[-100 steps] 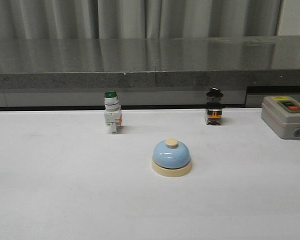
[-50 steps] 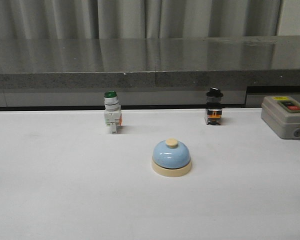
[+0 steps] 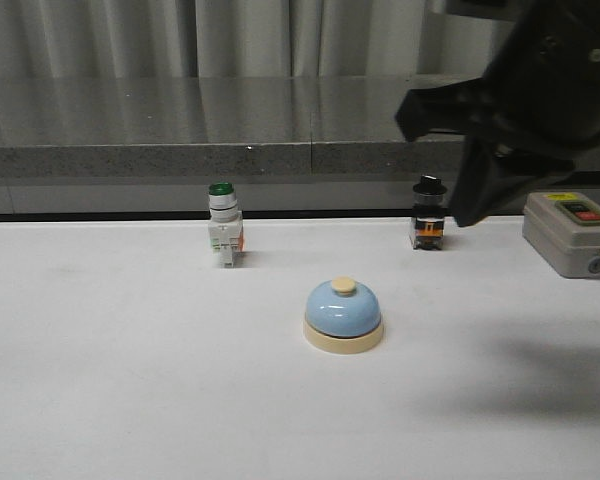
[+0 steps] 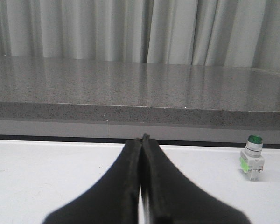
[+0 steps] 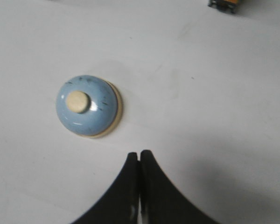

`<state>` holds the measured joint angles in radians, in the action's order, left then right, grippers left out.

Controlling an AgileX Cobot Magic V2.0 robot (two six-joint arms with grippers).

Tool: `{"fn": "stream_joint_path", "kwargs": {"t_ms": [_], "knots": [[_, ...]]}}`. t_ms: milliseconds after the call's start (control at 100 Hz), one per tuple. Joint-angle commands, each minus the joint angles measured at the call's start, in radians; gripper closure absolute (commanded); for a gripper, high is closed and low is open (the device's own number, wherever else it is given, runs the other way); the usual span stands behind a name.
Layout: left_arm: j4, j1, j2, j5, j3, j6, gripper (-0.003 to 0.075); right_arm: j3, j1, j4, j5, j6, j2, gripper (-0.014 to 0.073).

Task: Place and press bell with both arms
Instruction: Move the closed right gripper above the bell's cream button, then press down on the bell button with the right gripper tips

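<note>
The pale-blue bell (image 3: pixel 343 313) with cream base and cream top button stands upright on the white table (image 3: pixel 130 380), near the middle. My right arm (image 3: pixel 520 110) hangs high at the right, above and to the right of the bell. In the right wrist view the bell (image 5: pixel 87 106) shows from above, and my right gripper (image 5: pixel 139 153) is shut and empty, well above the table and off to the bell's side. My left gripper (image 4: pixel 141 137) is shut and empty, well above the table and facing the back ledge. It is out of the front view, and the bell is out of the left wrist view.
A green-capped white switch (image 3: pixel 224 232) stands back left and also shows in the left wrist view (image 4: pixel 252 157). A black-capped switch (image 3: pixel 428 215) stands back right. A grey button box (image 3: pixel 572 233) sits at the far right. A grey stone ledge (image 3: pixel 280 130) runs behind the table.
My right arm has come into the front view at the upper right; it was not in view before. The bell and the switches have not moved.
</note>
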<state>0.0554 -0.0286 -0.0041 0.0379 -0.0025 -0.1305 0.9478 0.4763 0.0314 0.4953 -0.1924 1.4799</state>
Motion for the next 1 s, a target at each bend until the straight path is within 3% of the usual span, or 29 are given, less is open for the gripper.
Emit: {"fn": "stream_joint_path", "kwargs": {"t_ms": [0, 400, 990], "knots": [[-0.008, 0.001, -0.033, -0.086, 0.055, -0.009, 0.0741, 0.080, 0.028, 0.005, -0.049, 0.008, 0.027, 0.0658], [-0.008, 0.001, -0.033, -0.086, 0.055, -0.009, 0.0741, 0.240, 0.105, 0.005, -0.048, 0.008, 0.226, 0.0658], [-0.008, 0.001, -0.033, -0.086, 0.055, -0.009, 0.0741, 0.253, 0.105, 0.005, -0.075, 0.008, 0.275, 0.0658]]}}
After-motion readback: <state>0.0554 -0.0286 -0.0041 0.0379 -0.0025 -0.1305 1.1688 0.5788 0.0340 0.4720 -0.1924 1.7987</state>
